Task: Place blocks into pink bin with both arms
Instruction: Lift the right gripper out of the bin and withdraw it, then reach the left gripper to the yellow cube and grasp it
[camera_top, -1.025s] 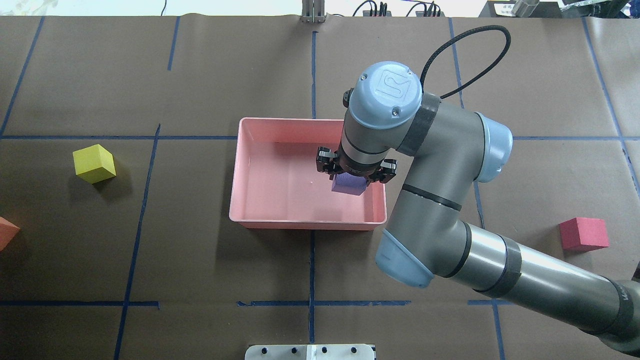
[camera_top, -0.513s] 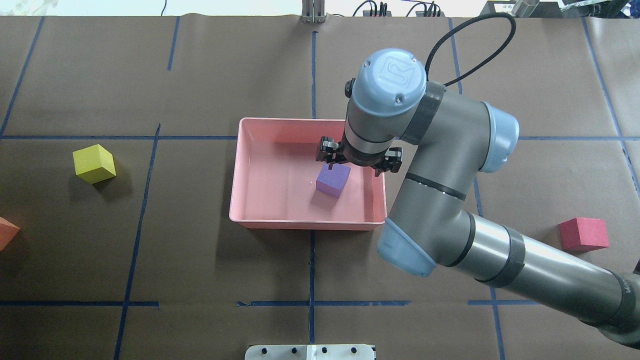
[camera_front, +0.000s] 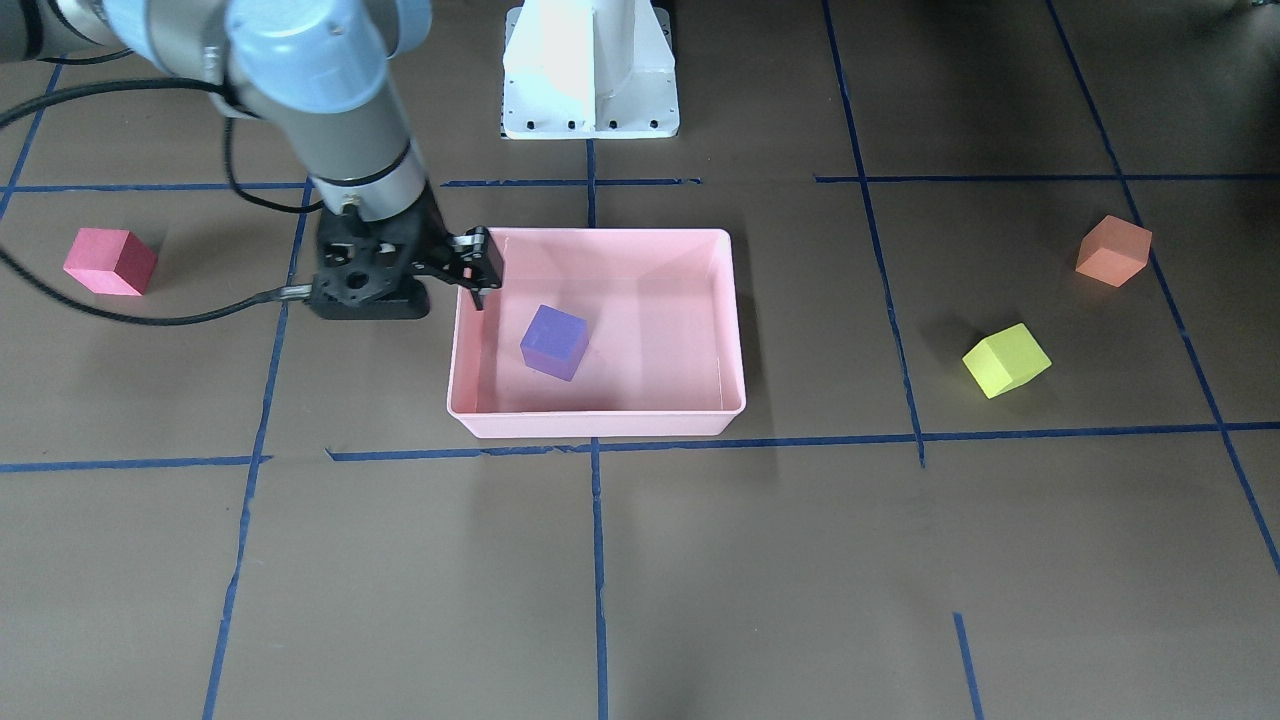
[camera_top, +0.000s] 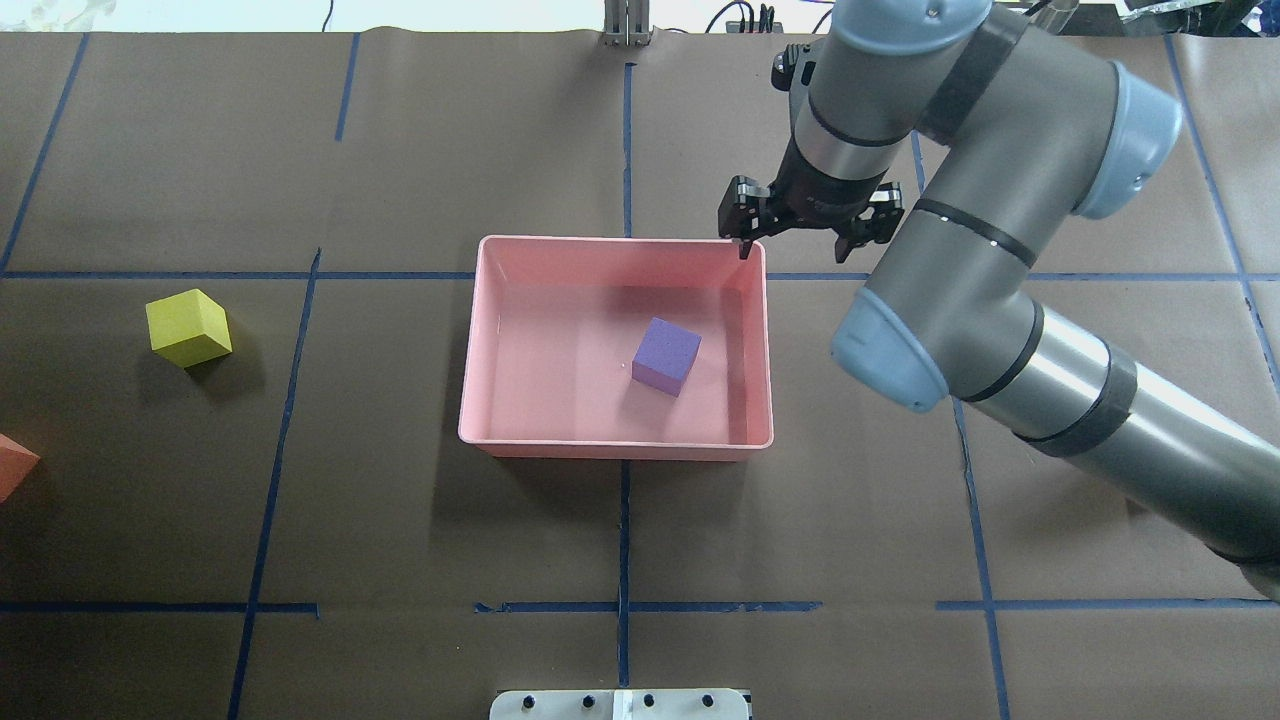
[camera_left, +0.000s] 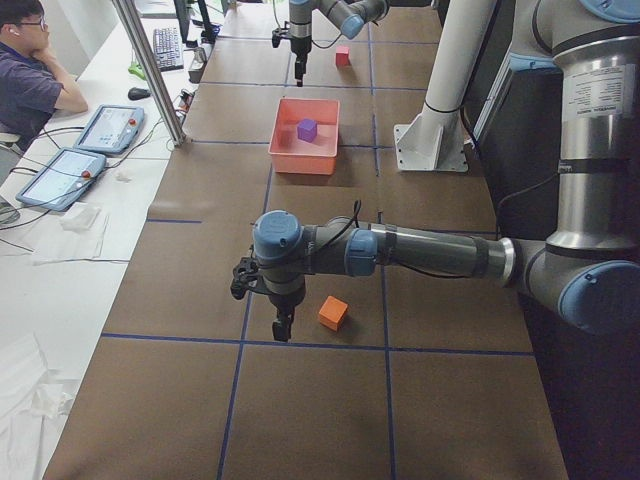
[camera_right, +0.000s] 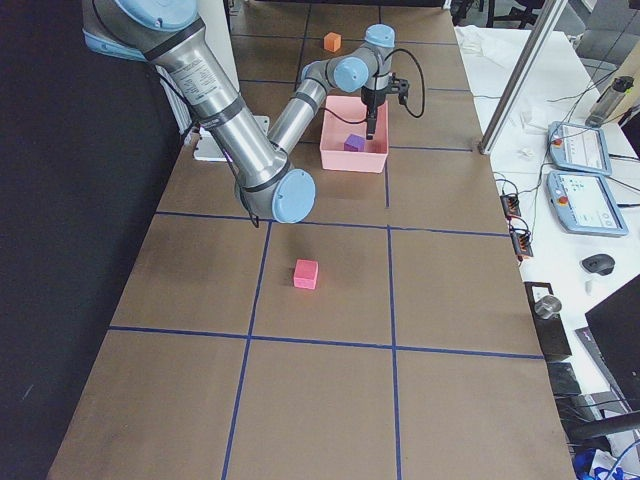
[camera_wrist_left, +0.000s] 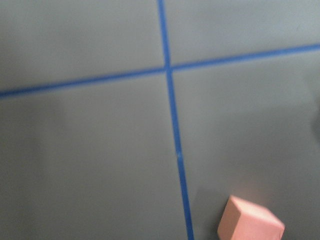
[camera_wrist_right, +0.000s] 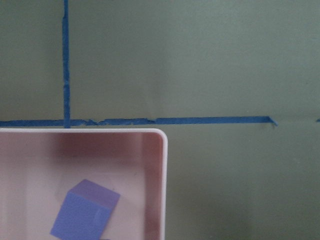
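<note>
- Far left: orange block (camera_top: 12, 465) on the bench (camera_top: 400, 540), left jaws hanging just beside it; released or clenched, cannot tell.
- Next: yellow-green block (camera_top: 188, 327), lying alone.
- Centre: pink bin (camera_top: 476, 350), purple block (camera_top: 667, 356) resting inside.
- Above the bin's far right corner: right jaws, released, empty.
- Far right: red-pink block (camera_front: 110, 261).
- Brown paper covering, blue tape (camera_top: 623, 540) grid; person (camera_left: 30, 85) seated at white side table (camera_left: 60, 280).

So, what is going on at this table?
A two-armed robot is collecting foam blocks into the pink bin. The purple block lies inside it. The right pincer hangs open and empty near a corner of the bin. The left pincer hovers close to the orange block; whether it is open, I cannot tell. The yellow-green block and the red-pink block lie out on the table.
</note>
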